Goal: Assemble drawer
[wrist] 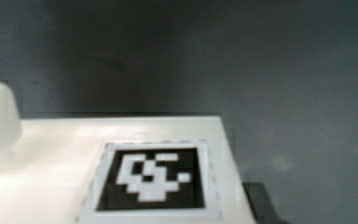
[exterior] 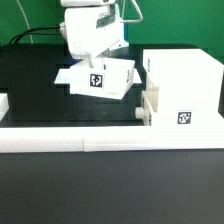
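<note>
Above the black tabletop (exterior: 30,90), near its middle, hangs the small white plastic drawer box (exterior: 116,72), with a black-and-white square marker tag (exterior: 97,81) on its near face. Directly over it hangs the white two-finger gripper (exterior: 93,58); I cannot tell whether its fingers are spread or pinching. Close by, toward the exterior view's right, stands the larger white box-shaped drawer housing (exterior: 185,80).

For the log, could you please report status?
White tagged drawer box above the tabletop, pincer directly over it; cannot tell whether fingers are spread or pinching. White box-shaped drawer housing stands beside, exterior view's right.
</note>
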`<state>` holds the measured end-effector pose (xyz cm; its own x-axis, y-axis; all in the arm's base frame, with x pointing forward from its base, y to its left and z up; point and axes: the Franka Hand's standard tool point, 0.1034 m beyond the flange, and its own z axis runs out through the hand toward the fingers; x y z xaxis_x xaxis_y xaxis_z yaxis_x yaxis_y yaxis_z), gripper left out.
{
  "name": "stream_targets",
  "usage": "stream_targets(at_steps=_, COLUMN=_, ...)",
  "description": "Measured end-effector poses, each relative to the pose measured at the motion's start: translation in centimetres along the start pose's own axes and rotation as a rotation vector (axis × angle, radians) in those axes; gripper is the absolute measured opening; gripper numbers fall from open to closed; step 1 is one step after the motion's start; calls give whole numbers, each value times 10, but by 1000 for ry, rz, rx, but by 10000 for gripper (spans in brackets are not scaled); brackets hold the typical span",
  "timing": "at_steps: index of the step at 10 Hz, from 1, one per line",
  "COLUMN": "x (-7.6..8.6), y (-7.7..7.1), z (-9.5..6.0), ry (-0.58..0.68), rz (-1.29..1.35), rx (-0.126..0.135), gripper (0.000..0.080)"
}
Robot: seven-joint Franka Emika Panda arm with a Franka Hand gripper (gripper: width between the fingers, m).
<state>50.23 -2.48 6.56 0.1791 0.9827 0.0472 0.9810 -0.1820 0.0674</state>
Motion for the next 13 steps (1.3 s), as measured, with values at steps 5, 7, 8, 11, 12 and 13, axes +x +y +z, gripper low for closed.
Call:
stream_targets(at_steps=5, x=4, y=15, z=0, ry=-10, rz=-52, rx=30, gripper=42)
stream_targets(at_steps=7, x=2, y=13, z=0, ry=-15, rz=-50, rx=58, gripper=42)
stream_targets(at_steps=8, x=2, y=13, z=1, ry=-15, rz=-49, rx=59, gripper=42)
stream_targets(at_steps=11, x=2, y=13, z=2, ry=-14, rz=-50, rx=57, gripper=42)
stream_targets(at_steps=12, x=4, y=14, z=4, ry=-11, rz=-51, rx=47, gripper=42)
stream_targets(at_steps=13, x=5, y=16, z=5, ry=-10, rz=-51, rx=52, gripper=42)
